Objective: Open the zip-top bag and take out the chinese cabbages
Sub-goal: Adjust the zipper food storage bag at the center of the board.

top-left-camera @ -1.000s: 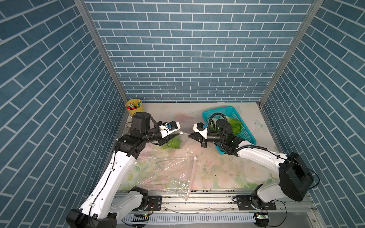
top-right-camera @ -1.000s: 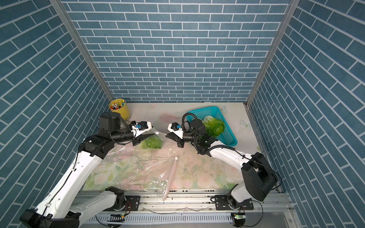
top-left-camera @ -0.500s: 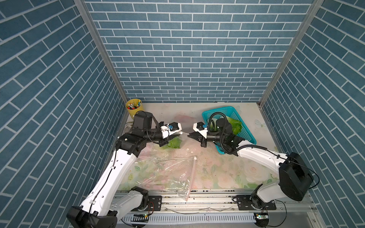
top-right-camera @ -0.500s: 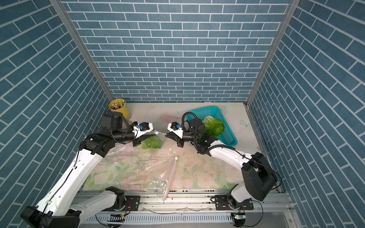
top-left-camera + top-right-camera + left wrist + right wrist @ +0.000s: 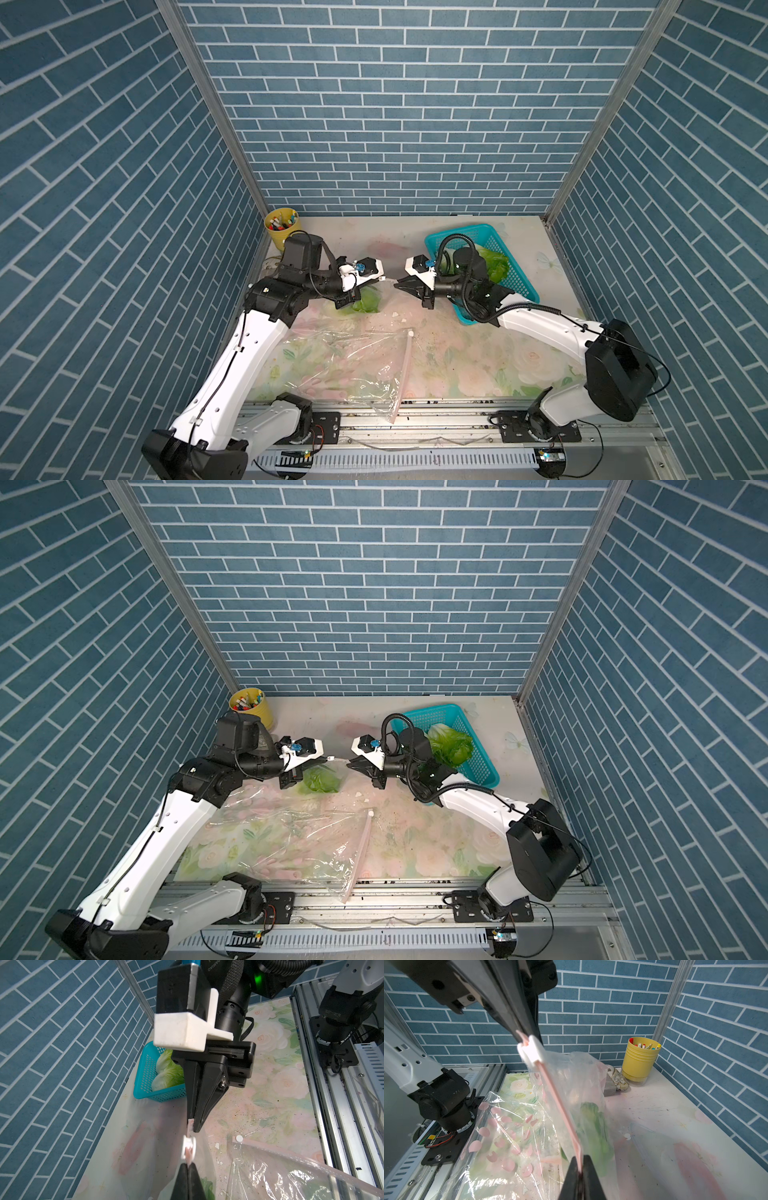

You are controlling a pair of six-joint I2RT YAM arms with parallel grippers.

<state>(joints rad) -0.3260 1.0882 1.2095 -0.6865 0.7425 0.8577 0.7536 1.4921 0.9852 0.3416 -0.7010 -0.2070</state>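
While left claw (image 5: 188,1165) and right claw (image 5: 580,1158) pinch shut on the pink strip (image 5: 558,1105) of the bag (image 5: 583,1068), expect limp, slippery handling; hold that stiffer strip.

Back of table (image 5: 374,232) lies open between yellow cup (image 5: 276,235) and teal basket (image 5: 519,278)

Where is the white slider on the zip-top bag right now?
In the left wrist view, the white slider sits on the zip-top bag's pink strip, right beside the left gripper, with the right gripper holding the strip's end beyond it.
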